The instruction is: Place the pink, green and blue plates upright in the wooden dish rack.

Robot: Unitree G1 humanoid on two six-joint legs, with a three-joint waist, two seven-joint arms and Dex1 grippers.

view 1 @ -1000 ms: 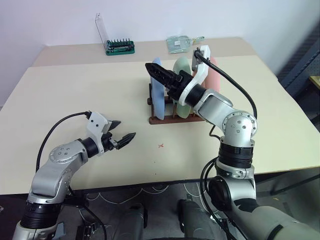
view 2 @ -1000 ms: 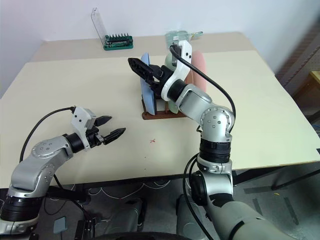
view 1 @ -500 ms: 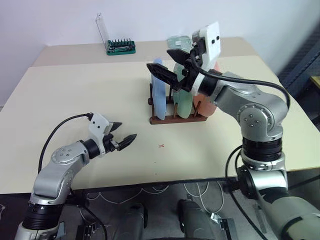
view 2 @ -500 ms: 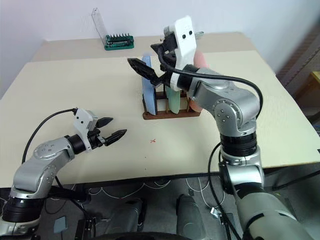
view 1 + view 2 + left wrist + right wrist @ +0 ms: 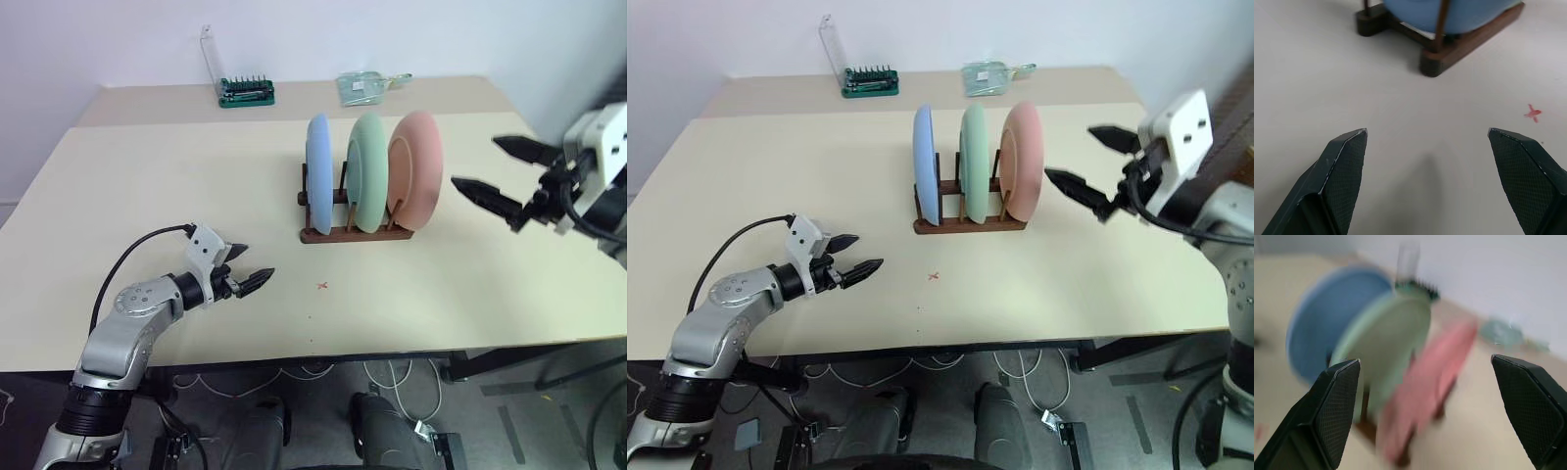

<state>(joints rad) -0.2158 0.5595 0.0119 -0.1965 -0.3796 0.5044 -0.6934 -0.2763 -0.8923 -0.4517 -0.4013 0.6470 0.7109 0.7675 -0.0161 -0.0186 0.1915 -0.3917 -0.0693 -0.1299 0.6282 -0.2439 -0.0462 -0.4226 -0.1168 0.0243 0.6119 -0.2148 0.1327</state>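
- All three plates standing upright on edge in the wooden rack (image 5: 355,232), near the middle of the table (image 5: 147,186).
- Blue plate (image 5: 318,174) in the slot on the robot's left, green plate (image 5: 369,172) in the middle, pink plate (image 5: 415,166) on the robot's right; each set between pegs, faces roughly parallel, none leaning on a neighbour as far as can be told.
- Judged from that: placing work done for every plate; nothing of the task lying flat on the table or left in a grip.
- Right gripper (image 5: 498,174) off to the right of the rack, clear of the pink plate, fingers spread wide and empty; right wrist view looking back across the three plates, blurred.
- Left gripper (image 5: 246,269) low over the table, well short of the rack on its near-left side, fingers likewise spread with nothing between them; rack foot and lower edge of the blue plate ahead of it in the left wrist view.
- Small red cross mark (image 5: 322,286) on the table between left gripper and rack, untouched.
- Green tool holder (image 5: 246,92) and a clear packet (image 5: 367,86) at the far edge, no part of the job.
- Left to do, by judgement: little beyond keeping both arms clear of the rack; a knock against the pink plate the one risk.
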